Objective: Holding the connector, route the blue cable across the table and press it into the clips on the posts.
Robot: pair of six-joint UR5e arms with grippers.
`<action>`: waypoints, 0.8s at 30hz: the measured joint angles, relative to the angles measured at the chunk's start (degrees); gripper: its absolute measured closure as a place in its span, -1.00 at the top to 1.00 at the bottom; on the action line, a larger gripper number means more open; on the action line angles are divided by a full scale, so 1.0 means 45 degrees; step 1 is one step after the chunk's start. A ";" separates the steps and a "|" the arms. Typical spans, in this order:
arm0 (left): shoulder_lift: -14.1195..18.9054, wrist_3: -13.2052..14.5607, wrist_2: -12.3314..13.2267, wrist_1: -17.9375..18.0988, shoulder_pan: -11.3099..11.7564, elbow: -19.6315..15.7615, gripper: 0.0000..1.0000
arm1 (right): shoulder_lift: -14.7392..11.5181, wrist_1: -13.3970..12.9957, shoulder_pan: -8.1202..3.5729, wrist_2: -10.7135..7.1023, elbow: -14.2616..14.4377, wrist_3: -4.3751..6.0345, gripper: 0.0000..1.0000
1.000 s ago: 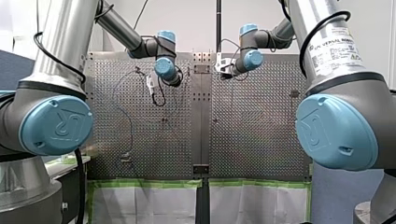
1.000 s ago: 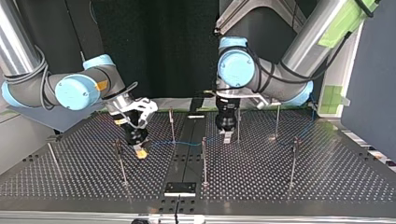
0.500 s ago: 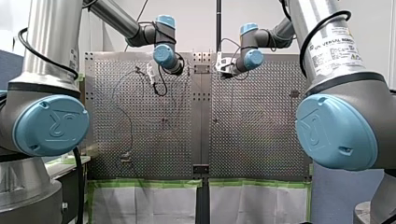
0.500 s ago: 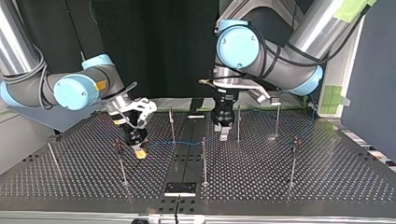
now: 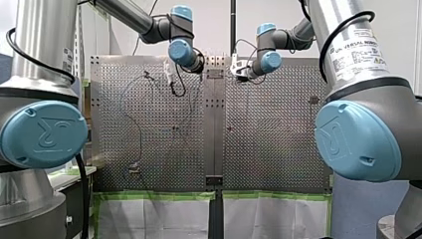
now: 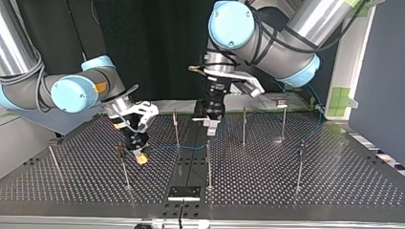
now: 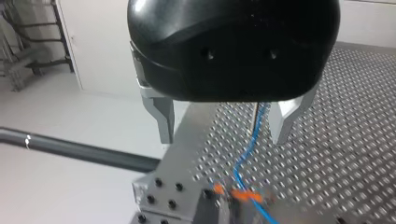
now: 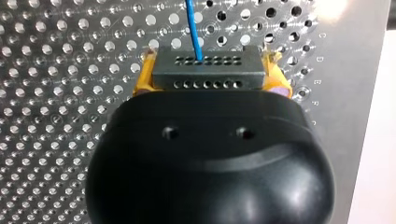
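Observation:
My right gripper (image 8: 208, 65) has its yellow pads (image 8: 142, 81) shut on a dark grey connector (image 8: 208, 74), and the blue cable (image 8: 194, 28) leaves it ahead over the plate. In the top view that gripper (image 6: 140, 158) hangs low at the left, and the blue cable (image 6: 191, 147) runs from it past the middle posts (image 6: 208, 162). My left gripper (image 6: 210, 125) hovers above the centre strip. Its metal fingers (image 7: 166, 121) stand open and hold nothing. Below them the blue cable (image 7: 243, 158) passes an orange clip (image 7: 243, 193) on a post.
Thin posts stand across the perforated table (image 6: 310, 191): one (image 6: 244, 125) and another (image 6: 283, 121) behind, one (image 6: 300, 164) at the right, one (image 6: 122, 164) beside my right gripper. A black bracket (image 6: 184, 192) sits on the centre strip near the front edge.
My left arm has risen and swung toward the top view's left, from beside a back post to above the centre strip. My right gripper has barely moved and keeps the connector.

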 joint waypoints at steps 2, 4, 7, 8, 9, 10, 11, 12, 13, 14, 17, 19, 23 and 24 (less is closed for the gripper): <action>0.0000 0.0039 -0.0169 0.0173 -0.0191 0.0120 1.00 | -0.0003 0.0002 -0.0002 0.0002 -0.0002 0.0001 -1.00; -0.0015 0.0108 -0.0384 0.0251 -0.0414 0.0301 1.00 | -0.0004 0.0001 -0.0002 0.0005 -0.0002 0.0001 -1.00; -0.0054 0.0187 -0.0671 0.0178 -0.0708 0.0568 1.00 | -0.0004 0.0007 0.0001 0.0008 -0.0003 0.0001 -1.00; -0.0072 0.0227 -0.0760 0.0117 -0.0797 0.0654 1.00 | -0.0005 0.0010 0.0004 0.0007 -0.0003 0.0003 -1.00; -0.0107 0.0283 -0.0884 0.0011 -0.0922 0.0777 1.00 | -0.0005 0.0011 0.0005 0.0006 -0.0003 0.0004 -1.00; -0.0146 0.0317 -0.0965 -0.0075 -0.1026 0.0877 1.00 | -0.0004 0.0013 0.0006 0.0007 -0.0003 0.0004 -1.00; -0.0197 0.0349 -0.1031 -0.0165 -0.1130 0.0982 1.00 | -0.0005 0.0014 0.0005 0.0004 -0.0002 0.0004 -1.00; -0.0281 0.0395 -0.1099 -0.0293 -0.1255 0.1118 1.00 | -0.0005 0.0014 0.0004 0.0004 -0.0002 0.0003 -1.00; -0.0353 0.0436 -0.1139 -0.0390 -0.1334 0.1212 1.00 | -0.0005 0.0015 0.0005 0.0004 -0.0002 0.0003 -1.00; -0.0435 0.0493 -0.1179 -0.0482 -0.1402 0.1311 1.00 | -0.0005 0.0015 0.0003 0.0004 -0.0003 0.0005 -1.00; -0.0781 0.0719 -0.1391 -0.0850 -0.1556 0.1686 1.00 | -0.0005 0.0025 0.0006 -0.0001 -0.0003 0.0014 -1.00; -0.1049 0.0816 -0.1515 -0.1050 -0.1591 0.1962 1.00 | -0.0005 0.0031 0.0006 -0.0004 -0.0003 0.0017 -1.00; -0.1508 0.0967 -0.1664 -0.1359 -0.1523 0.2422 1.00 | -0.0005 0.0035 0.0003 -0.0009 -0.0003 0.0020 -1.00; -0.1653 0.1035 -0.1716 -0.1474 -0.1490 0.2567 1.00 | -0.0005 0.0036 0.0004 -0.0010 -0.0002 0.0020 -1.00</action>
